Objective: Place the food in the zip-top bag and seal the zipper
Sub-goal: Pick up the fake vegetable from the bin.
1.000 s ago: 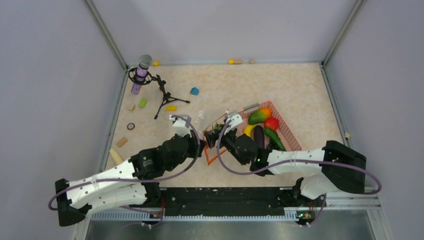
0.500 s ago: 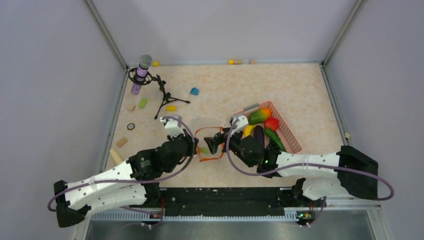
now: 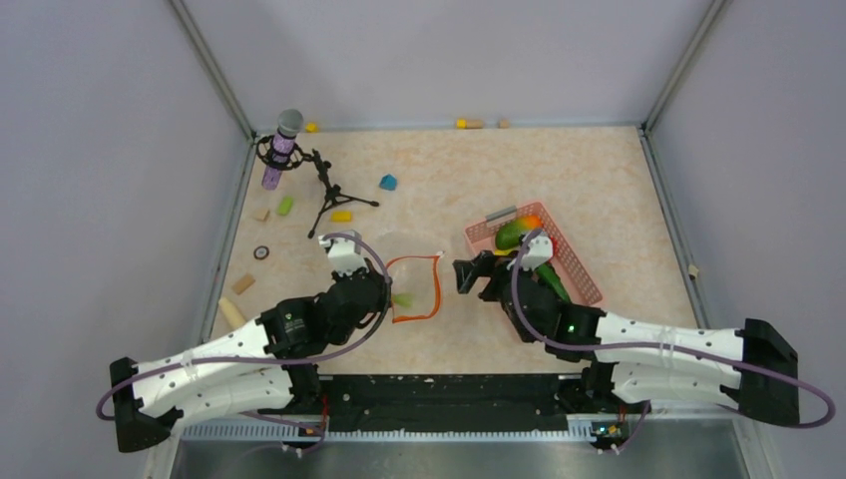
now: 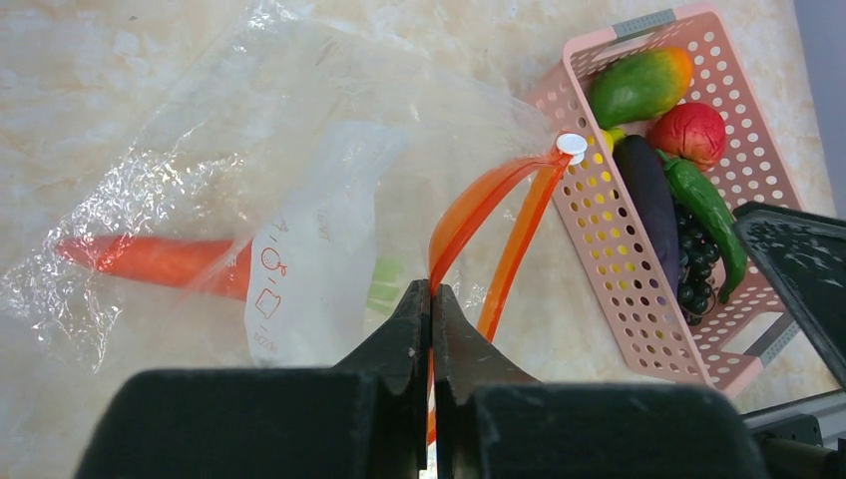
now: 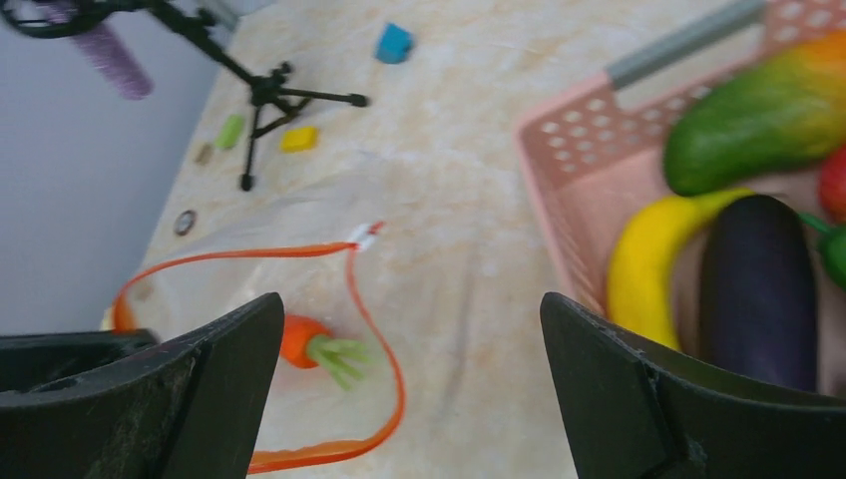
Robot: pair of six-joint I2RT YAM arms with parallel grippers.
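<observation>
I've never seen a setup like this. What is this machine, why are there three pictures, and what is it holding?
These are two robot arms, left and right, bolted to the table's near edge, each ending in a two-finger gripper. The wide picture looks down from above. The other two come from cameras on each wrist, showing that arm's own fingers. The left gripper is shut on the orange-red zipper of a clear zip-top bag, whose mouth gapes open. A toy carrot lies inside. The right gripper is open and empty, beside a pink basket of more toy food: banana, eggplant, tomato, grapes. A microphone on a stand and small coloured blocks sit further back.
</observation>
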